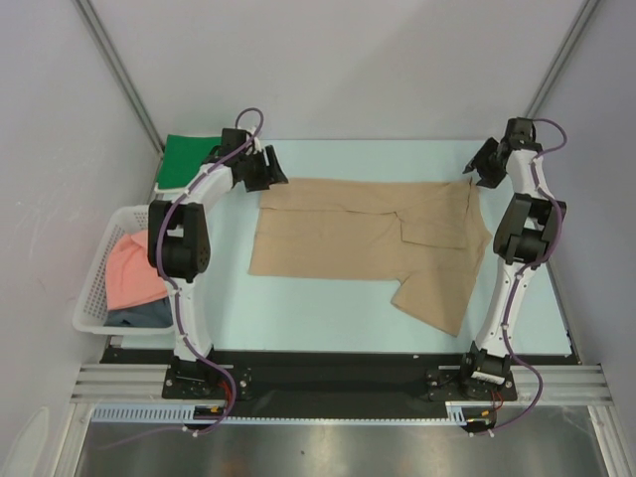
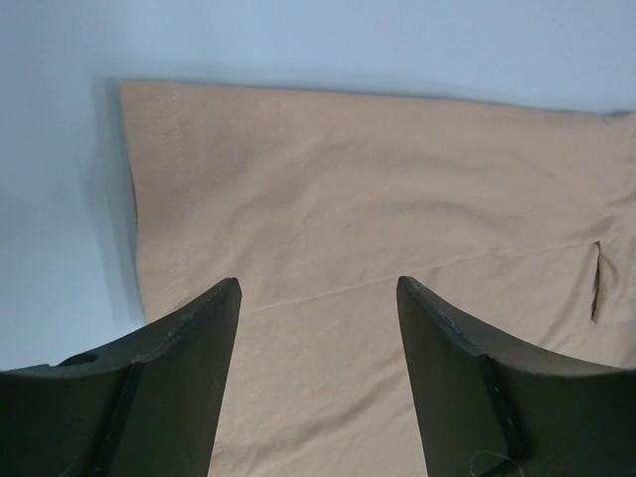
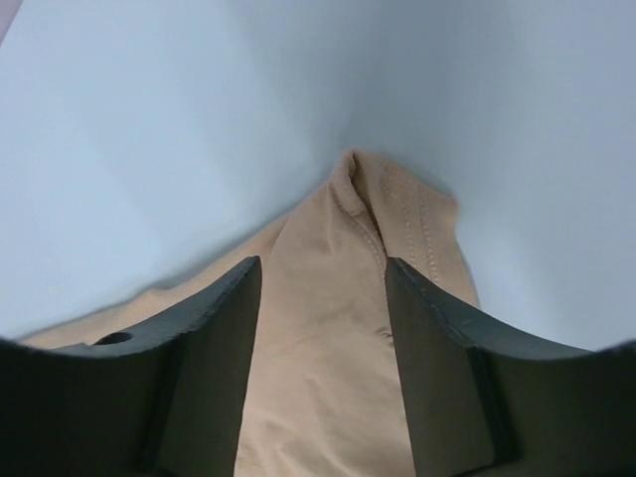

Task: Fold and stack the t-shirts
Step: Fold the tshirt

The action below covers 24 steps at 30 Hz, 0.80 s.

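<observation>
Tan t-shirt (image 1: pixel 358 234) flat on counter (image 1: pixel 298 308). Left jaws released, cloth edge just ahead and under them. Right jaws released, bunched corner between them. We judge: fold in hand; next we need both corners pinched, lifted evenly.

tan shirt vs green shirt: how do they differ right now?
The tan shirt lies spread out at centre; the green shirt sits at the far left corner. The tan shirt is partly folded, one sleeve sticking out; the green shirt is a compact folded rectangle. The tan shirt covers far more area than the green shirt. Both: plain single-colour cloth, lying flat.
</observation>
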Tool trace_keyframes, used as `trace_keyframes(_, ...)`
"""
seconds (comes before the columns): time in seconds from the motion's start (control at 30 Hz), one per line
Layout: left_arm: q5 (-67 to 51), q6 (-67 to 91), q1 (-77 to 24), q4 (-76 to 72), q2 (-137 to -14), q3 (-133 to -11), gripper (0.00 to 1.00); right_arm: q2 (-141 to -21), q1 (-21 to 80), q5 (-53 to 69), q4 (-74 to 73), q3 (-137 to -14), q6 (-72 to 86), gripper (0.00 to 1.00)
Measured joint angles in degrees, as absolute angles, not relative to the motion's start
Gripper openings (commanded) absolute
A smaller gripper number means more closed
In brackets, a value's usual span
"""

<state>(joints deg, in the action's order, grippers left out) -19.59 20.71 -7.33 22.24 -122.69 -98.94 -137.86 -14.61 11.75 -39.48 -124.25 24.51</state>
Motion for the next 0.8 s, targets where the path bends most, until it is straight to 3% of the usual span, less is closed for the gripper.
trace_keyframes(0.57, -19.7, 19.4, -6.2, 24.1, -122.5, -96.6, 0.70, -142.1, -12.9, 2.9, -43.3, -125.8, 12.8, 0.60)
trace_keyframes(0.67, -19.7, 19.4, -6.2, 24.4, -122.5, -96.2, 0.70, -142.7, -12.7, 2.6, -43.3, -126.8, 12.0, 0.55)
trace_keyframes(0.8, -19.8, 19.5, -6.1, 24.5, -122.5, -96.2, 0.70, -143.9, -12.6, 1.2, -43.7, -128.5, 11.8, 0.34)
